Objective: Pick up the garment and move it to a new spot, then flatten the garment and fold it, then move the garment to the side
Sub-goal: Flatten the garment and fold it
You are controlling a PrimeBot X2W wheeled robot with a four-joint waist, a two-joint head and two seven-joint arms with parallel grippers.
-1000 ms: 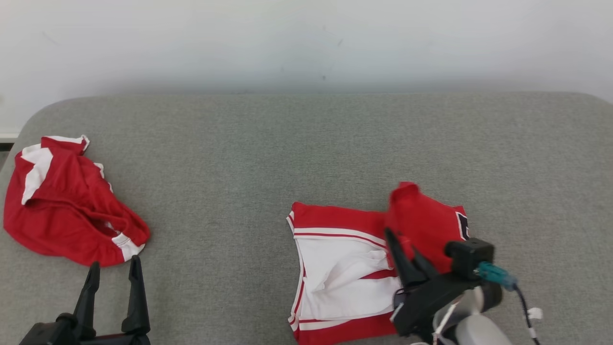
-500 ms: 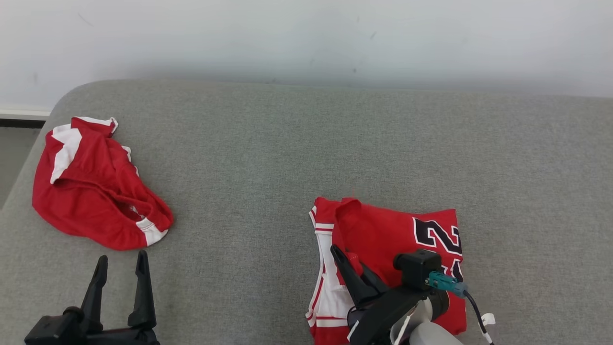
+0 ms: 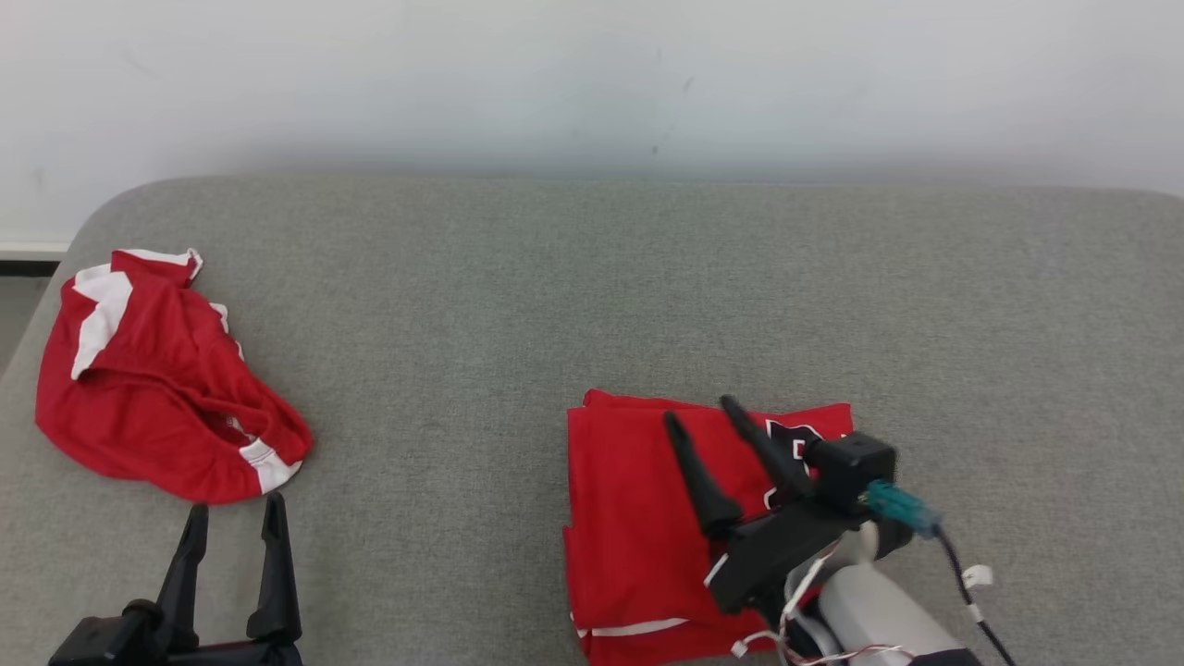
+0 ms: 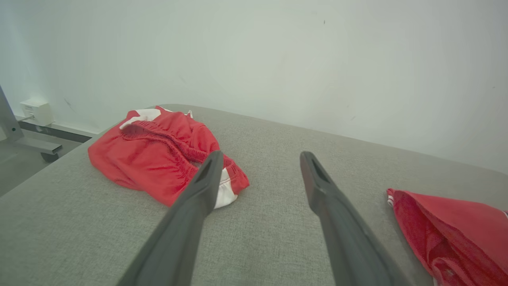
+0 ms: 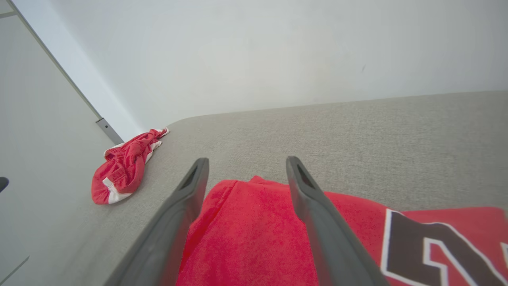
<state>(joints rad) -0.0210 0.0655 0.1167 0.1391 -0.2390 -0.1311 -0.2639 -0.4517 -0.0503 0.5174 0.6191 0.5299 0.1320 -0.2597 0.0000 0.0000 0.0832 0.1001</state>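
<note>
Right wrist cam is showing the jersey [image 5: 254,238] number [image 5: 420,250], half blocked from the head; right claw [image 3: 697,411] and left claw [image 3: 235,506] are hanging spread, empty. Far right part of the counter [image 3: 592,277] is lying open.

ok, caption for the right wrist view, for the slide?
Open right end effector above the folded red jersey on the grey cushion, crumpled red shorts near its far corner.

Red garment [image 3: 629,518] (white-trimmed), folded flat

Grey fabric surface [image 3: 518,277] w/ 2 items on it: folded red jersey [image 3: 629,499] center-right, crumpled red/white shorts [image 3: 139,407] far left, well apart.
</note>
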